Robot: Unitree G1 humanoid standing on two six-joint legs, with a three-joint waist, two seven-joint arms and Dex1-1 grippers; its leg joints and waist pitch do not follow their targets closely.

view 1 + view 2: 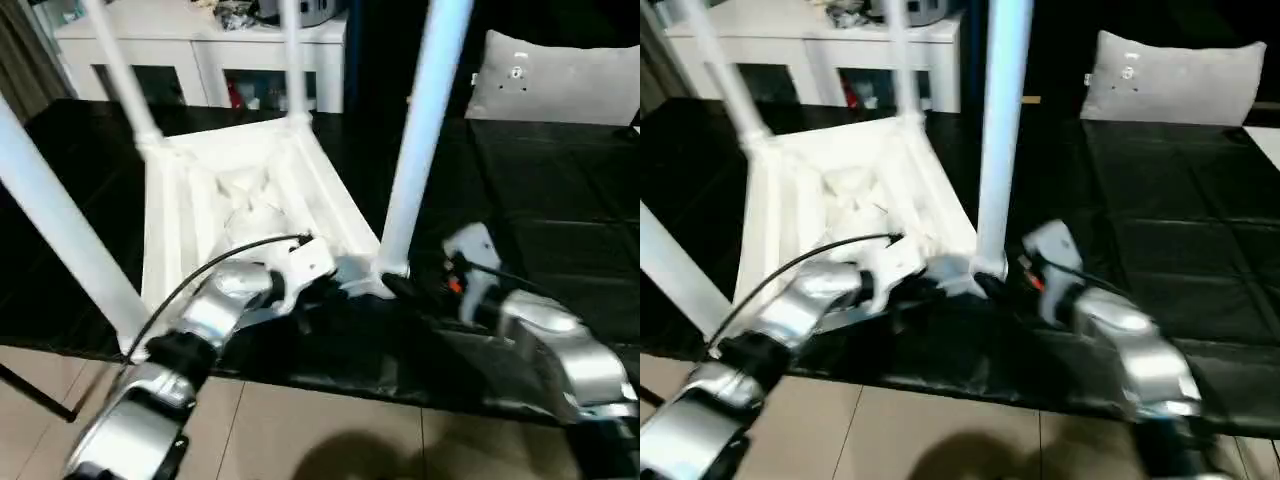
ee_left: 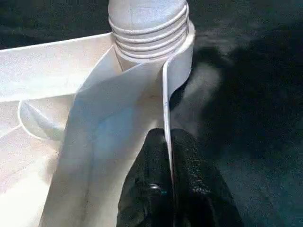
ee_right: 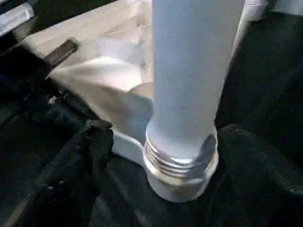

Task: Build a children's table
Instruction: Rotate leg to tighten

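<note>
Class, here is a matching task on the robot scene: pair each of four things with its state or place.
1. left hand
2. right hand
3. tabletop
4. cabinet

a. behind the black surface
b. open on either side of a leg's base
c. upside down, legs pointing up
d. shut on the tabletop's side wall

Pairs: 1-d, 2-b, 3-c, 4-a

Upturned table (image 1: pixel 250 200) before cabinet (image 1: pixel 200 60)
</note>
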